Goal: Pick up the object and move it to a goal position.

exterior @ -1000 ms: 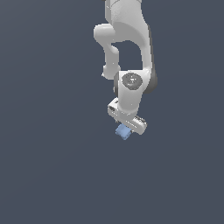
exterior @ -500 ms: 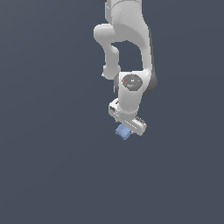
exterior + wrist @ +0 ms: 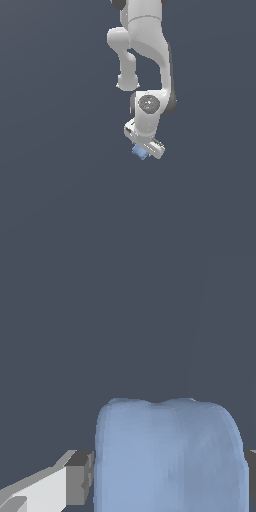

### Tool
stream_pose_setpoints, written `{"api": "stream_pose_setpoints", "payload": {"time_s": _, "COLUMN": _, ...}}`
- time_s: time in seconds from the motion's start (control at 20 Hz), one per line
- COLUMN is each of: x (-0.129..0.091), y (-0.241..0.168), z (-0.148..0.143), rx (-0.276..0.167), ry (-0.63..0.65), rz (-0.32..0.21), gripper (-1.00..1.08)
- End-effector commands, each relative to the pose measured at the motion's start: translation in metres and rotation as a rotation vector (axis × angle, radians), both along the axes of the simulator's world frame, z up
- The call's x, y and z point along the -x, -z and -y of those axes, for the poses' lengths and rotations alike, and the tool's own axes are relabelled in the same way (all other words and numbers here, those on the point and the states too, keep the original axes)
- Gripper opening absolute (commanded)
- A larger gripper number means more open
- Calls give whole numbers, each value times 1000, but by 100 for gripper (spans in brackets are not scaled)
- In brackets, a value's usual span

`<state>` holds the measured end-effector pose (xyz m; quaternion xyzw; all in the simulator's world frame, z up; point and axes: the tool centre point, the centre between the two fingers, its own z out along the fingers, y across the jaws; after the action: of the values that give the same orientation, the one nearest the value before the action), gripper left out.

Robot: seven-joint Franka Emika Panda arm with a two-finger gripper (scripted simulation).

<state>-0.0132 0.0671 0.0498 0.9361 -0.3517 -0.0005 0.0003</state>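
The object (image 3: 139, 151) is a small light-blue block with rounded edges, half hidden under the white hand of the arm in the exterior view. In the wrist view the object (image 3: 167, 456) fills the space between the two fingers, and one grey-tipped finger (image 3: 75, 478) presses against its side. My gripper (image 3: 142, 150) (image 3: 167, 481) is shut on the block. The other finger shows only as a sliver at the wrist picture's edge.
The white arm (image 3: 145, 55) reaches down from the top of the exterior view. Around it there is only a plain dark blue-grey surface (image 3: 60, 190), with no other object or edge in sight.
The arm's hand has crept slightly toward the exterior view's left and a little lower, while the block has stayed in about the same place. The grip on the block is new.
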Motion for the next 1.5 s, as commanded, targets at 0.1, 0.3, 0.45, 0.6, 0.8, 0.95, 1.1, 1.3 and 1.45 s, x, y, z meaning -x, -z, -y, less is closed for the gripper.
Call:
{"api": "stream_pose_setpoints", "payload": {"time_s": 0.1, "x": -1, "y": 10, "z": 0, "rx": 0, "ry": 1, "rz": 1, "gripper": 100}}
{"api": "stream_pose_setpoints", "payload": {"time_s": 0.3, "x": -1, "y": 10, "z": 0, "rx": 0, "ry": 1, "rz": 1, "gripper": -100}}
{"api": "stream_pose_setpoints", "payload": {"time_s": 0.45, "x": -1, "y": 10, "z": 0, "rx": 0, "ry": 1, "rz": 1, "gripper": -100}}
{"api": "stream_pose_setpoints", "payload": {"time_s": 0.6, "x": -1, "y": 10, "z": 0, "rx": 0, "ry": 1, "rz": 1, "gripper": -100}}
{"api": "stream_pose_setpoints", "payload": {"time_s": 0.8, "x": -1, "y": 8, "z": 1, "rx": -1, "ry": 0, "rz": 2, "gripper": -100}}
{"api": "stream_pose_setpoints", "payload": {"time_s": 0.95, "x": 1, "y": 6, "z": 9, "rx": -1, "ry": 0, "rz": 2, "gripper": -100}}
{"api": "stream_pose_setpoints", "payload": {"time_s": 1.1, "x": 4, "y": 2, "z": 25, "rx": -1, "ry": 0, "rz": 2, "gripper": -100}}
{"api": "stream_pose_setpoints", "payload": {"time_s": 1.3, "x": 11, "y": -7, "z": 57, "rx": -1, "ry": 0, "rz": 2, "gripper": -100}}
{"api": "stream_pose_setpoints", "payload": {"time_s": 1.45, "x": 17, "y": -16, "z": 88, "rx": -1, "ry": 0, "rz": 2, "gripper": -100}}
